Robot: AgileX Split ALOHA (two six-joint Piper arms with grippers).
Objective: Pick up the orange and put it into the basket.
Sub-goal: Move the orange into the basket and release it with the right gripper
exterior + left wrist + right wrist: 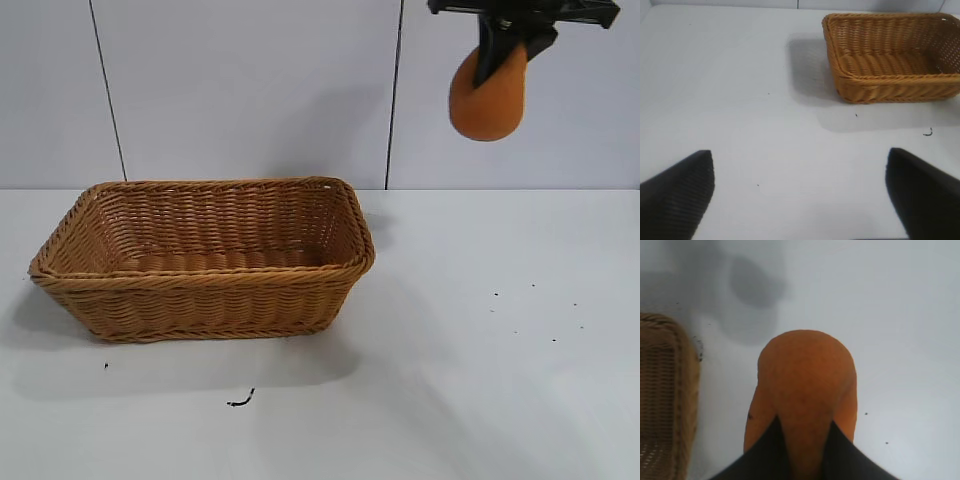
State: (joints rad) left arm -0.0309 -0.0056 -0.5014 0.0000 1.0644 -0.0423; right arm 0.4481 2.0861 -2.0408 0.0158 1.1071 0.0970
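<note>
My right gripper (pixel 503 55) is shut on the dull-orange orange (pixel 487 98) and holds it high in the air, to the right of the basket. In the right wrist view the orange (pixel 807 385) is squeezed between the two black fingers (pixel 765 452), above the white table. The tan woven basket (pixel 200 283) stands on the table at the left and is empty; it also shows in the left wrist view (pixel 890 80) and at the edge of the right wrist view (pixel 682 390). My left gripper (pixel 800 172) is open and empty above bare table, apart from the basket.
The white table (pixel 480 380) carries small dark specks and a small dark scrap (pixel 240 400) in front of the basket. A pale panelled wall (pixel 250 90) stands behind.
</note>
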